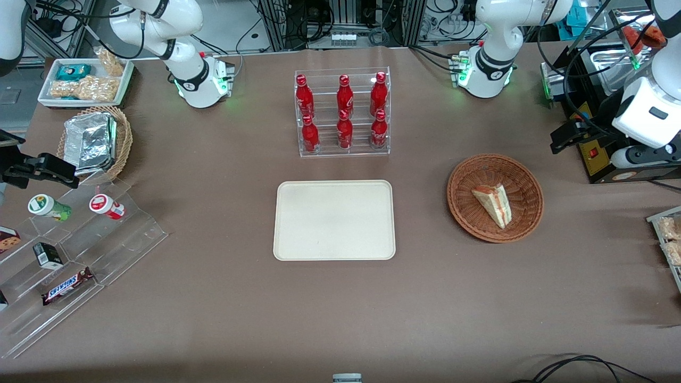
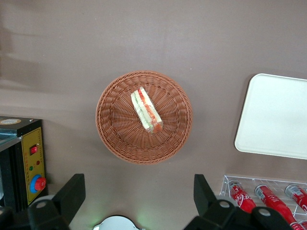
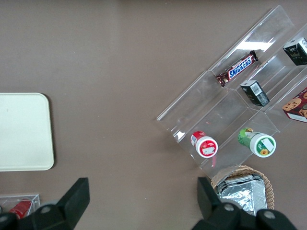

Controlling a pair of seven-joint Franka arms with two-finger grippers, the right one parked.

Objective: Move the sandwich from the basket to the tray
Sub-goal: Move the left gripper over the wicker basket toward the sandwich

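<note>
The sandwich (image 1: 493, 204) lies on its side in the middle of the wicker basket (image 1: 526, 178), light, soft and easily crushed; a gentle pinch across its bread faces looks best. The gripper (image 2: 136, 199) hangs spread and empty above the basket, and the tray (image 1: 334, 220) waits at the tabletop's centre.

Left arm raised at working arm's end of table, wrist pointing downward, camera looking straight down. Gripper (image 2: 136, 201) hangs high above table surface, holding nothing. Fingers (image 2: 72, 191) spread wide apart, both black, tips free of any contact. In front view, gripper (image 1: 565, 137) shows as dark shape beside white wrist housing, black cables looping around forearm. Arm base sits on table's rear edge, green light lit.
</note>
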